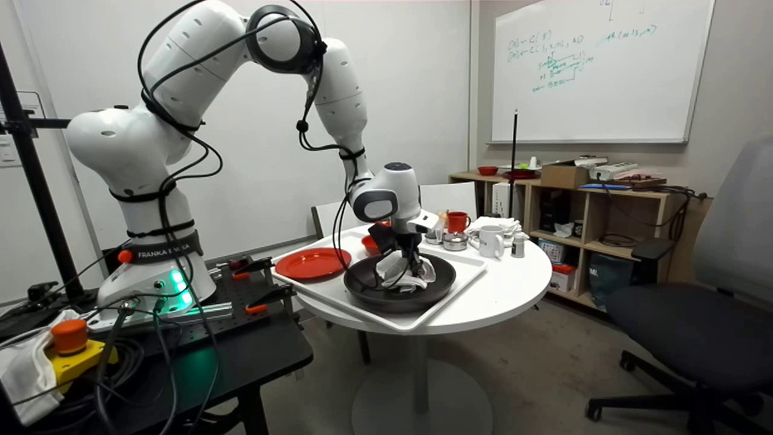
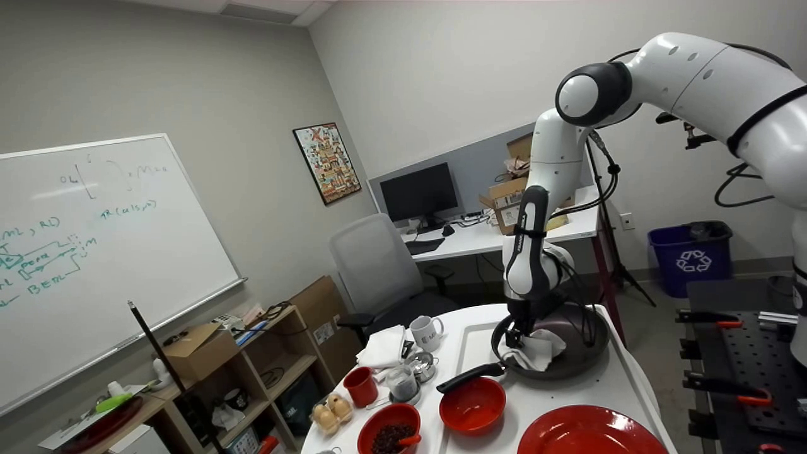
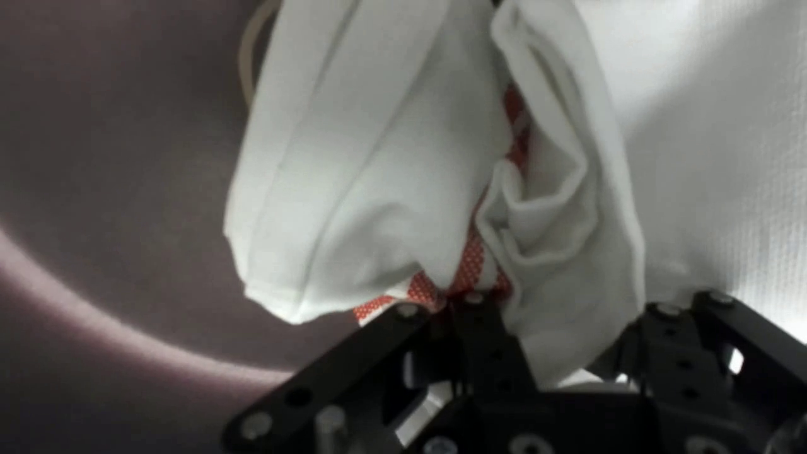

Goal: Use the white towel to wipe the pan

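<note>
Towel [image 3: 359,183], rumpled cloth, clamped btwn fingers [image 3: 492,353], in rnd blk pan [image 1: 398,304]

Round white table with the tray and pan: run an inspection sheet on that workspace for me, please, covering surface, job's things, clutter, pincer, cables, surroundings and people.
Surface: round white table, carrying a white tray.
Job's things: black pan on the tray; white towel bunched inside the pan.
Clutter: red plate on the tray; white mug, red mug and eggs on the table beside the tray.
Pincer: shut on the white towel, low in the pan.
Cables: black cables run along the arm and hang over the pan; whether they touch it, I can't tell.
Surroundings: whiteboard, office chair, blue recycling bin.
People: nothing seen.
</note>
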{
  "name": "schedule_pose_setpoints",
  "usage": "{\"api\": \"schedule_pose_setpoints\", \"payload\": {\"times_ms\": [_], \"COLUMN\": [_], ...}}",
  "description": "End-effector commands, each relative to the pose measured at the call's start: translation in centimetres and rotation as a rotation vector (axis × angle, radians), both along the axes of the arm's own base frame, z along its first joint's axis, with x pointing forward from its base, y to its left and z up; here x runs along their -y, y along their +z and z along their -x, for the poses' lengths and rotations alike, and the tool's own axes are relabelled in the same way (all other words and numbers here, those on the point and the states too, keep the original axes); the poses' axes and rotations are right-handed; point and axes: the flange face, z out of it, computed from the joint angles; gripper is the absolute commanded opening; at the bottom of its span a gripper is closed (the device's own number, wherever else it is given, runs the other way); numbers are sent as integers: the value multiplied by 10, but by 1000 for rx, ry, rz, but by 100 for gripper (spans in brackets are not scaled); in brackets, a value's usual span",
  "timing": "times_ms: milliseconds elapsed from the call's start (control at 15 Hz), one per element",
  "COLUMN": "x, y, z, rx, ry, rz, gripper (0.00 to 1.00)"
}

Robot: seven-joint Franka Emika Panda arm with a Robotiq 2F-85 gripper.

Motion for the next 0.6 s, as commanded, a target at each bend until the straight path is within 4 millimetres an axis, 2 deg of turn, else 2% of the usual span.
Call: {"api": "schedule_pose_setpoints", "payload": {"times_ms": [0,267,533], "x": [-7,-5,20], "y": [4,7,14], "z": [33,45,32], "rx": [-89,-146,-81], "ry": [110,138,1], "rz": [-28,-23,64], "gripper": [3,3,3]}}
